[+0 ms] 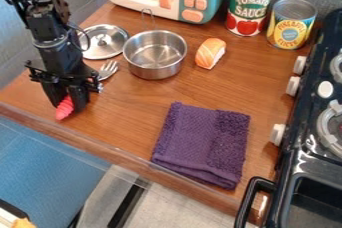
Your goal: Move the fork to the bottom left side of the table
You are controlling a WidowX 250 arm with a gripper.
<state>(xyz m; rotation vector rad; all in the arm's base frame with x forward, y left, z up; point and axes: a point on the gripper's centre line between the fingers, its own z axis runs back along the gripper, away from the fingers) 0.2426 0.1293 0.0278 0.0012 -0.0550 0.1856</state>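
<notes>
The table (127, 117) bears the pot (152, 68); below and left of it hangs the claw (67, 106), clenched or released I cannot tell. The fork (107, 70) has its tines just left of the pot, its pink handle (65, 110) (ridged, it seems) farther off: likely light, stiff, best gripped there.

The silver pot (155, 68) stands on a brown wood-grained worktop (130, 122). Left of the pot are a silver-tined fork (107, 70), the black end effector (68, 105) and a ridged pinkish-red piece (64, 111). Right of the pot, the toy sushi (211, 52) is orange with pale stripes over white. Nearer the camera than the pot, the towel (202, 143) is deep purple.
</notes>
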